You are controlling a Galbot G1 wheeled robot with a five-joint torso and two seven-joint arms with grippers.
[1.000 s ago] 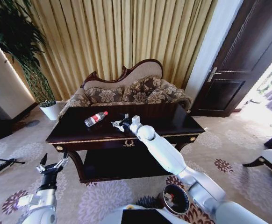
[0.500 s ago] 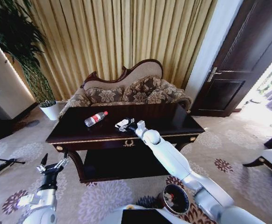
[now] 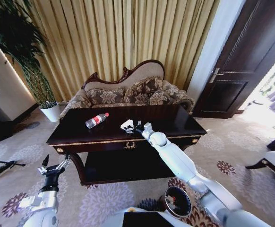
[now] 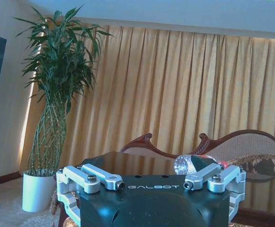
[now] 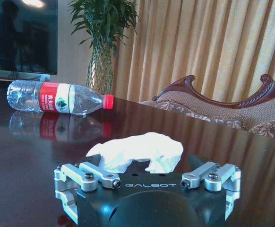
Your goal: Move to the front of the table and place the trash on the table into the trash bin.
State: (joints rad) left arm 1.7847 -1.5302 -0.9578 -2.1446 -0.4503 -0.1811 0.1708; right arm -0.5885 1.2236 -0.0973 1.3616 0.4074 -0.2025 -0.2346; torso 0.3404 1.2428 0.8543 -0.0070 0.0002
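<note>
Right gripper (image 3: 132, 126): over table (image 3: 175, 124) centre, near front edge; fingers open just behind crumpled white paper (image 5: 140, 150). 1 bottle (image 3: 97, 120) toward left edge.

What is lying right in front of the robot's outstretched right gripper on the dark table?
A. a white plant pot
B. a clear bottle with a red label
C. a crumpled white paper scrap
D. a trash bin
C: the right gripper reaches over the table with the crumpled white paper scrap just ahead of it; the bottle lies apart, farther toward the robot's left.
</note>
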